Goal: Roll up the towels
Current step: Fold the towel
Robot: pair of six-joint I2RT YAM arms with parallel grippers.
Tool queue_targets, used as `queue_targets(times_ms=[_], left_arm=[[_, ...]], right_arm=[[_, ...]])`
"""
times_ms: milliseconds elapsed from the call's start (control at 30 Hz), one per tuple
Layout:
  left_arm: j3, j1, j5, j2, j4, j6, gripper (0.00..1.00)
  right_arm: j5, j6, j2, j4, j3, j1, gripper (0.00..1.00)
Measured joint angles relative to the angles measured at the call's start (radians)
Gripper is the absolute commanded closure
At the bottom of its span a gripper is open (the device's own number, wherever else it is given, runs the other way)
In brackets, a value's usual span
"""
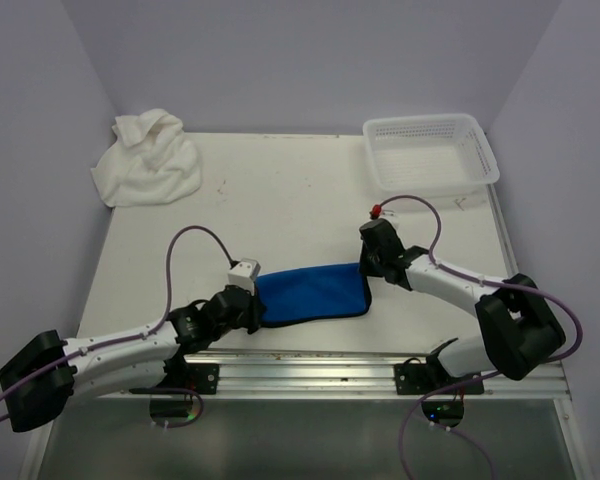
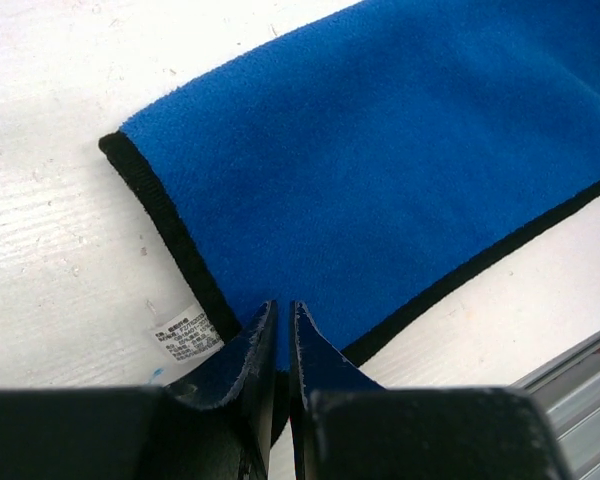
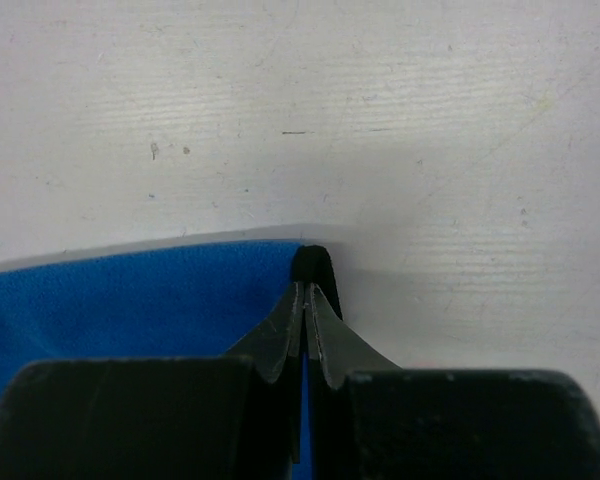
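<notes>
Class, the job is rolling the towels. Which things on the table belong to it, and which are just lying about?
Job: blue towel, gripped by left end effector and right end effector; white towel.
Lying about: plastic basket.

Bright, even overhead light; faint soft shadows on bench (image 1: 280,200). Wrist views: near foreground dark & blurred; top view sharp.

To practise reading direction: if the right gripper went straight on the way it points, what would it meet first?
Probably the bare table. The right gripper, shut on a corner of the blue towel, points past it, and its wrist view shows only table ahead; depth unclear.
</notes>
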Motion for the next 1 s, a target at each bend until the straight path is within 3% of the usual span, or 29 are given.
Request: queue_targets(times_ms=[567,1000], left_arm=[[0.011,0.000,0.008,0.077,0.032,0.001,0.90],[0.013,0.000,0.008,0.156,0.084,0.002,0.93]], right_arm=[[-0.018,-0.043,0.046,-0.088,0.159,-0.011,1.00],[-0.047,-0.071,0.167,-0.190,0.293,-0.034,1.00]])
